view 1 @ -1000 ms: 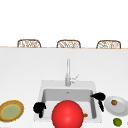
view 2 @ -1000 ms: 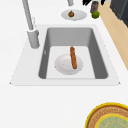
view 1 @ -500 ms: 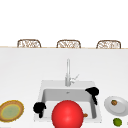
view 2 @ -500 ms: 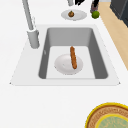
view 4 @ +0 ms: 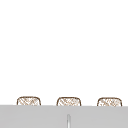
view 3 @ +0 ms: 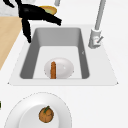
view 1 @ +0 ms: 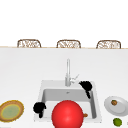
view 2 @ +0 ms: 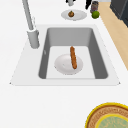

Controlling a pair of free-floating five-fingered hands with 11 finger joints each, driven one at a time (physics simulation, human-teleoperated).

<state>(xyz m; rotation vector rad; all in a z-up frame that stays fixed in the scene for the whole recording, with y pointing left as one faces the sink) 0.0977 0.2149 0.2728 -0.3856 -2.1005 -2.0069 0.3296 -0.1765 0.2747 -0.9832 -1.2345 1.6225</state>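
Front view: I see my right hand (view 1: 85, 86), fingers loosely extended, above the sink's (view 1: 95, 100) back-right corner, the sausage (view 2: 73, 57) below-left on a plate (view 2: 62, 65), probably running left-to-right.

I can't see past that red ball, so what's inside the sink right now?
In the sink lies a white plate with a sausage across it. The red ball covers most of the basin from the front.

red ball (view 1: 67, 114), white plate (view 2: 65, 65) — brown sausage (view 2: 73, 57)
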